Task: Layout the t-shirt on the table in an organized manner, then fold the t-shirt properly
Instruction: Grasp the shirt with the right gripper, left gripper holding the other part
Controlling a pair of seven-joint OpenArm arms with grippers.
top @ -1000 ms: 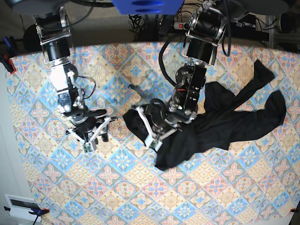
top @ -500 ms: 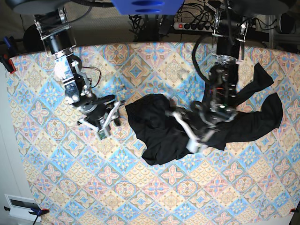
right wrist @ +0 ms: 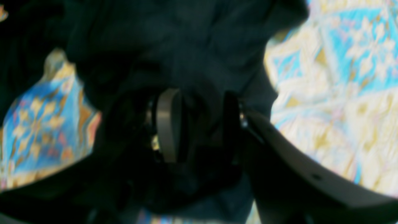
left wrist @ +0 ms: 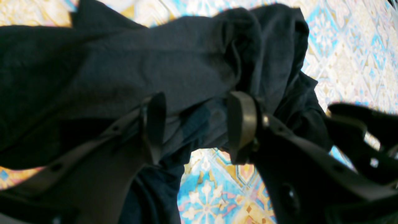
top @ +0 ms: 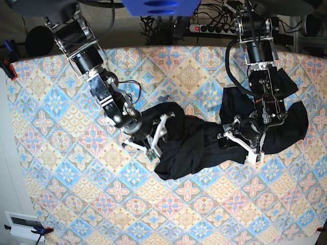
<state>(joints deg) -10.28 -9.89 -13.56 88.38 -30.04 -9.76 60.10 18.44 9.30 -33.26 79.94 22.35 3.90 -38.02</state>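
Note:
The black t-shirt [top: 189, 143] lies crumpled across the middle and right of the table [top: 76, 194]. My right gripper [top: 156, 137] sits over the shirt's left bunch, jaws apart. In the right wrist view, which is blurred, the right gripper [right wrist: 199, 124] has dark fabric [right wrist: 174, 46] between and around its fingers. My left gripper [top: 239, 147] is open over the shirt's right part. In the left wrist view the left gripper [left wrist: 199, 124] is about half open, with folds of the shirt [left wrist: 155, 62] just beyond its fingertips and tablecloth [left wrist: 211, 193] below.
A power strip [top: 204, 28] and cables lie behind the table's far edge. A blue object [top: 161, 6] hangs at the top centre. A white device [top: 23, 224] sits off the table's front left corner. Clamps [top: 7, 66] hold the cloth at the left edge.
My right arm has moved right, from bare tablecloth onto the shirt's left bunch. My left arm has moved further right over the shirt, but the fabric has not shifted right with it.

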